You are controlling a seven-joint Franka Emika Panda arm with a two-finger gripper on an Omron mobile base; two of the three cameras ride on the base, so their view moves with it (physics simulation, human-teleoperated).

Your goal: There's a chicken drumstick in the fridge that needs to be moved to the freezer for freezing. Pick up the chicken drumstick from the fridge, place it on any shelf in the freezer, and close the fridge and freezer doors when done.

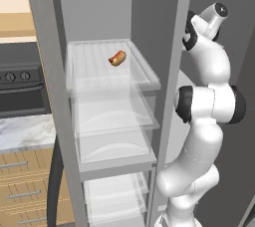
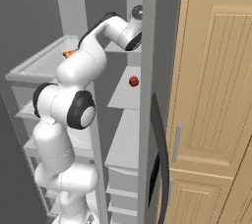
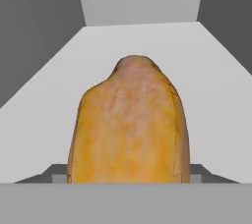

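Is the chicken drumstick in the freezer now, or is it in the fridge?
In the freezer: the chicken drumstick sits above an opaque grey shelf. Whether it rests on it, cannot tell.

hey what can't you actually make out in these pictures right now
- Gripper: its fingertips show on both sides of the chicken drumstick in the hand view, but grip state is unclear.
- Whether the drumstick rests on the freezer shelf or hangs above: contact hidden.
- Small red thing on a lower freezer shelf: too small to identify, right base view.

Chicken drumstick (image 3: 129,129) over freezer shelf (image 3: 44,105); hot dog (image 1: 117,57) on fridge top shelf.
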